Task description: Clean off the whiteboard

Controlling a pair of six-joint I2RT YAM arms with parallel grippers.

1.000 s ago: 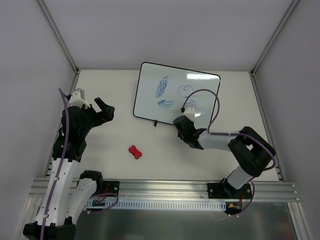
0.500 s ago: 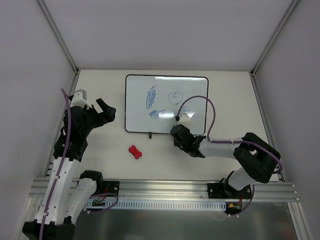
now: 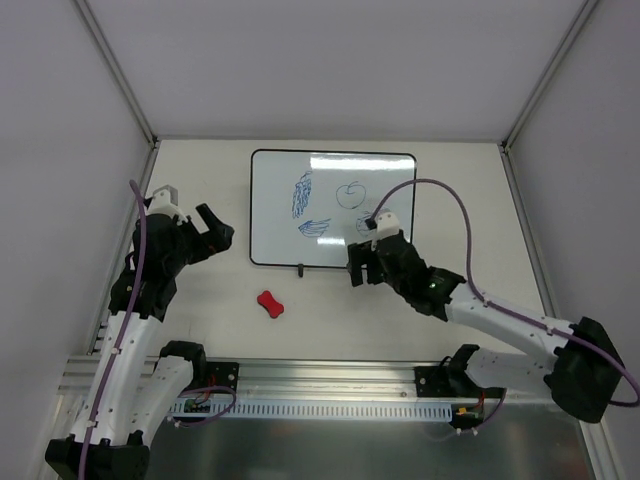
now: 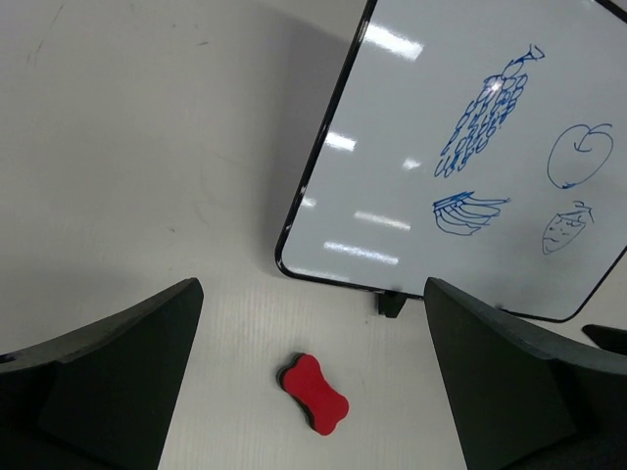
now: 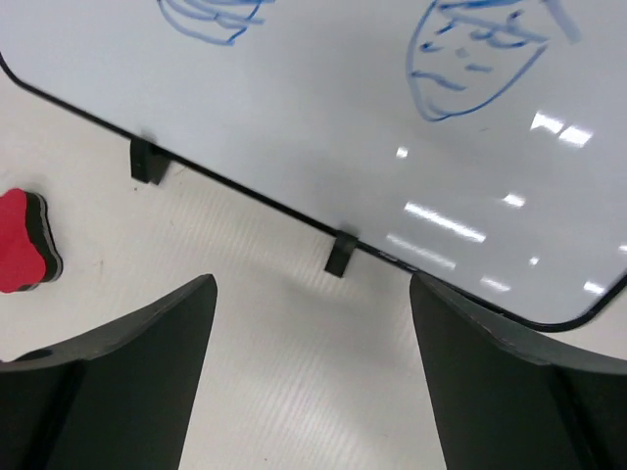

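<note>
The whiteboard (image 3: 333, 170) stands at the back middle of the table, with blue doodles on its middle. It also fills the top right of the left wrist view (image 4: 392, 147) and the top of the right wrist view (image 5: 343, 98). A small red bone-shaped eraser (image 3: 270, 303) (image 4: 315, 394) (image 5: 24, 243) lies on the table in front of the board's left corner. My right gripper (image 3: 362, 270) (image 5: 313, 284) is open and empty above the board's near edge, apart from it. My left gripper (image 3: 215, 232) (image 4: 312, 294) hangs open and empty left of the board.
Two small black feet (image 5: 147, 160) (image 5: 340, 253) stick out from the board's near edge. Grey walls (image 3: 60, 150) close in the table on three sides. A metal rail (image 3: 330, 378) runs along the near edge, where both arm bases sit.
The board swung square and slid left under the right gripper. That gripper then opened and lifted off the board's near edge. The left arm barely moved.
</note>
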